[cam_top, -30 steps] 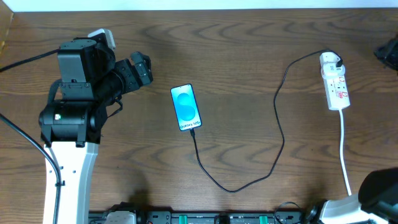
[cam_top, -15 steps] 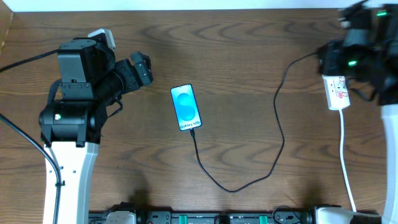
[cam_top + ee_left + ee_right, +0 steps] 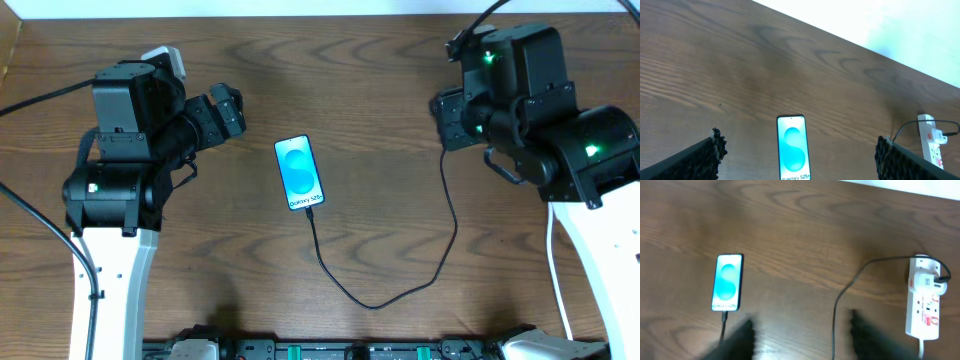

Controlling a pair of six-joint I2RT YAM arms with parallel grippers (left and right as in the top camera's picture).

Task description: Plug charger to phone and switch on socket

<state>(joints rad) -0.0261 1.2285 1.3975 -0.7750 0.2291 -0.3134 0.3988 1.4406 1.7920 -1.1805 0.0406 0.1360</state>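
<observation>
The phone [image 3: 300,172] lies face up mid-table, its blue screen lit. It also shows in the left wrist view as the phone [image 3: 792,150] and in the right wrist view as the phone [image 3: 728,282]. The black charger cable [image 3: 375,304] meets the phone's lower edge, loops right and runs up under my right arm. The socket [image 3: 926,302] is a white strip with the adapter [image 3: 936,278] in its far end; from overhead my right arm hides it. My right gripper [image 3: 446,118] hangs open and blurred above the cable [image 3: 839,311]. My left gripper [image 3: 226,110] stands open left of the phone.
The socket's thick white cord [image 3: 556,262] runs down toward the front edge at the right. The table's far edge [image 3: 850,40] meets a white surface. The socket [image 3: 930,145] shows at the right of the left wrist view.
My right arm has swung in from the right, passed over the socket and now sits left of it, covering it. Its jaws have gone from shut to open. The left arm has not moved.
</observation>
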